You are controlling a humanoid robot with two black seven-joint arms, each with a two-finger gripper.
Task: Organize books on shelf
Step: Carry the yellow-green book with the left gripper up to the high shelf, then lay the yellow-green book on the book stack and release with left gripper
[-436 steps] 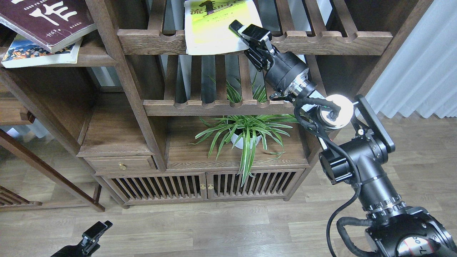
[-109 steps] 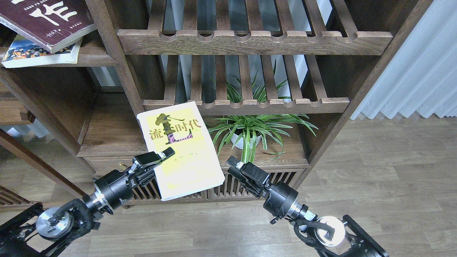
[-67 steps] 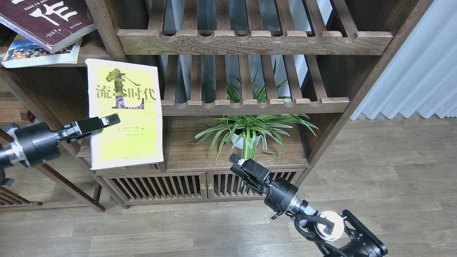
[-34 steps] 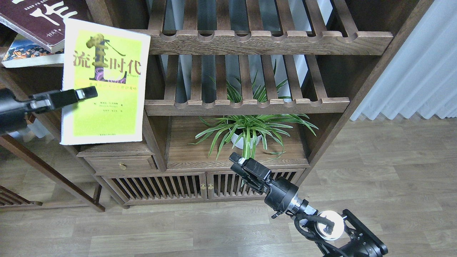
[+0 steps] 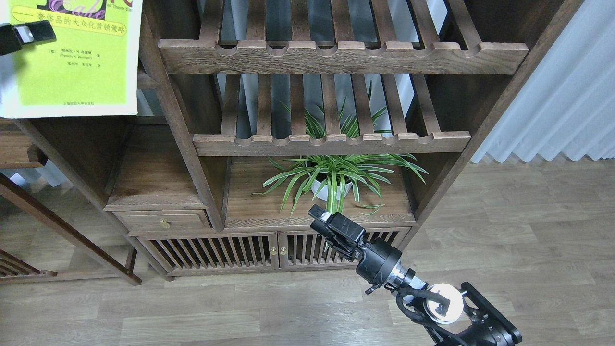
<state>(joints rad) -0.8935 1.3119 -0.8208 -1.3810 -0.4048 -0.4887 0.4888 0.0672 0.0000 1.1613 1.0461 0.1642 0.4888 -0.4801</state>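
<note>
The yellow-green book point(image 5: 77, 62) with black characters fills the top left corner, its top cut off by the view's edge. My left gripper point(image 5: 34, 30) comes in from the left edge, shut on the book with one dark finger lying across the cover. The book covers most of the shelf point(image 5: 146, 80); only a short piece of the shelf's front edge shows to the book's right. The other books are hidden. My right gripper point(image 5: 321, 216) hangs low in front of the cabinet doors with nothing in it; its fingers overlap, so whether it is open is unclear.
Two slatted racks point(image 5: 336, 55) with scalloped rails span the middle. A spider plant in a white pot point(image 5: 331, 187) stands on the low cabinet top point(image 5: 250, 206). A small drawer point(image 5: 163, 222) sits at the lower left. A curtain point(image 5: 567, 96) hangs at the right, above wood floor.
My left gripper has carried the yellow-green book up and to the left, from beside the racks to in front of the top-left shelf. The right arm has moved down.
</note>
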